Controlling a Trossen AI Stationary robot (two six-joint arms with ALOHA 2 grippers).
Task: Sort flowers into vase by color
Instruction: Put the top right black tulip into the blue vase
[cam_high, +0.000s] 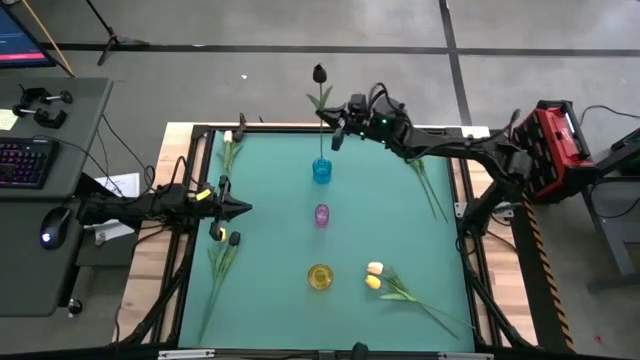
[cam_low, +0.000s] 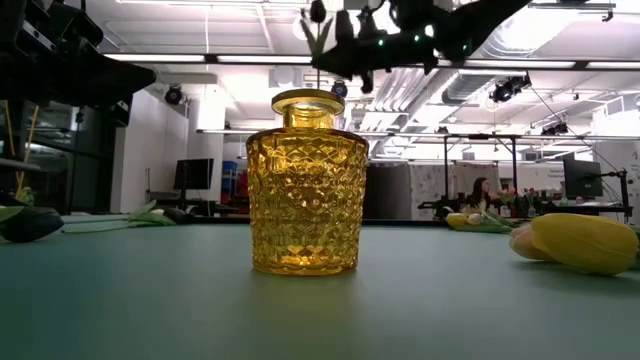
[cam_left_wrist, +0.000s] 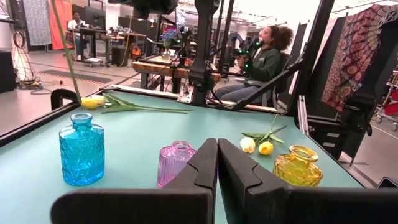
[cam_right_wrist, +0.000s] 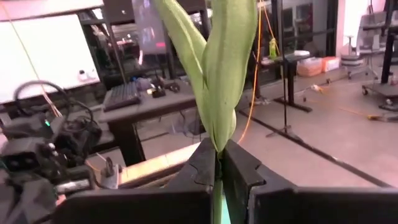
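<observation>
Sorting has barely begun, judging by how things lie. Three small glass vases stand in a line down the middle of the green tabletop (cam_high: 270, 220): a blue vase (cam_high: 321, 170) at the far end, a pink vase (cam_high: 321, 214) in the middle, and a yellow vase (cam_high: 320, 277) nearest the front edge. The pink and yellow vases look empty.

Above the blue vase, the right gripper (cam_high: 337, 130) pinches the stem of a dark tulip (cam_high: 320, 74) between fingers pressed tight on it; the right wrist view shows the green leaf rising straight out of the closed fingers. The stem runs down to the blue vase's mouth, though whether its tip is already inside cannot be told from overhead. This looks like the first flower being placed.

All the other flowers lie flat on the tabletop. A pale tulip (cam_high: 229, 140) lies well to the left of the blue vase, near the far corner. A dark tulip (cam_high: 233, 238) lies to the left of the yellow vase. A pale and yellow pair (cam_high: 374, 275) rests just right of the yellow vase, stems trailing toward the front right corner. More green stems (cam_high: 428, 185) lie to the right of the blue vase, under the right arm.

Left of the pink vase, the left gripper (cam_high: 240, 208) waits with its fingers pressed together on nothing.
</observation>
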